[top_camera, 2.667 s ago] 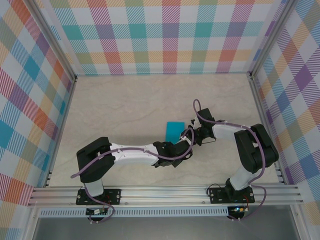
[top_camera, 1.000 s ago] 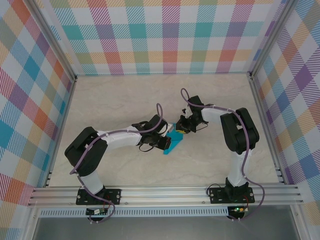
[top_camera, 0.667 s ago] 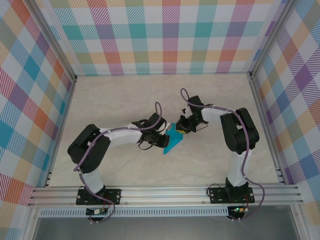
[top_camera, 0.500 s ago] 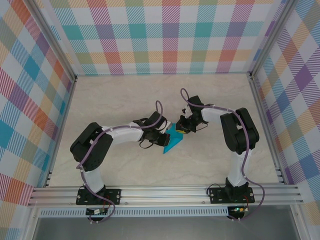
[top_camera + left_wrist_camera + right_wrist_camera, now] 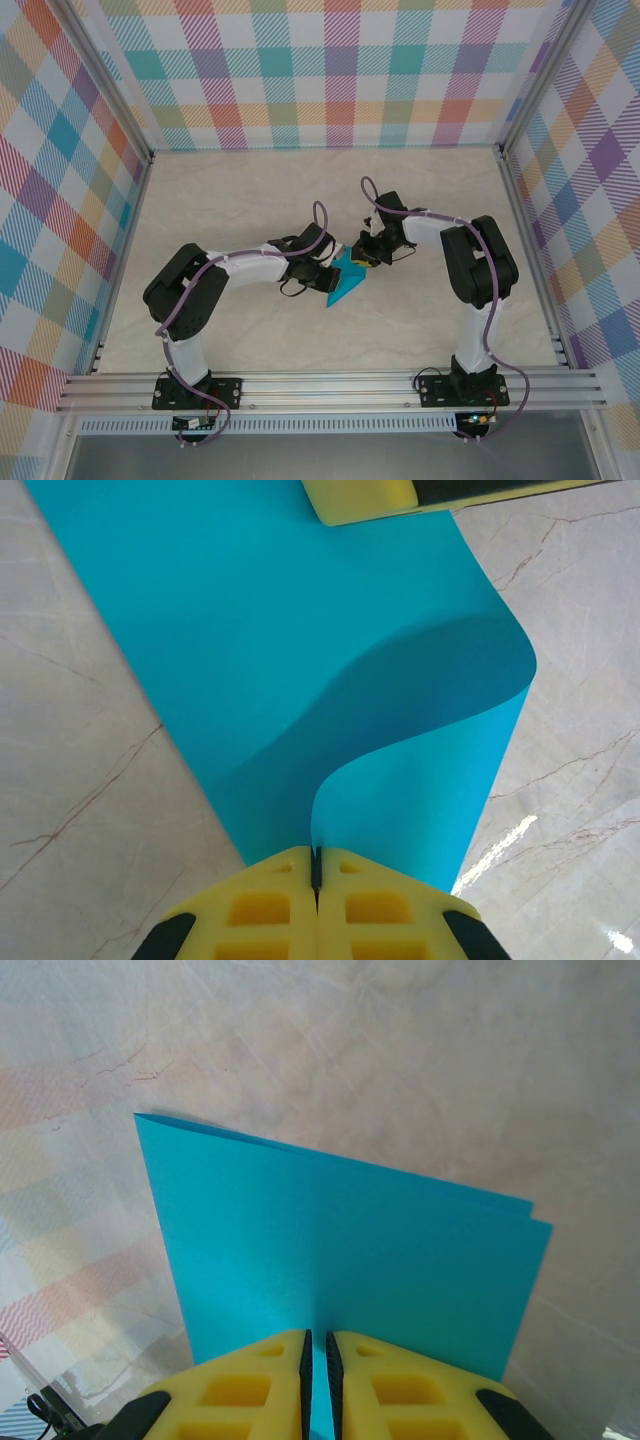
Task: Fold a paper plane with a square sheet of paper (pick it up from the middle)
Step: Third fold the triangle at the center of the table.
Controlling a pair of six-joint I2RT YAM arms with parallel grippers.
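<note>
Plaid walls [image 5: 330,70] surround the marbled table [image 5: 250,200] and paper [image 5: 343,286].

Bright, even light is falling from overhead, and only faint, soft shadows are lying on the tabletop [image 5: 250,200]. In the left wrist view white glare is glinting off the marble at lower right, while the curled square sheet of paper [image 5: 250,630] is shading itself darkly.

Thin teal-blue paper sheet [image 5: 250,630]: matt, smooth.
Pale marble-patterned tabletop [image 5: 450,1050]: glossy, reflective.
Yellow moulded finger pads [image 5: 262,912]: matt plastic.
</note>
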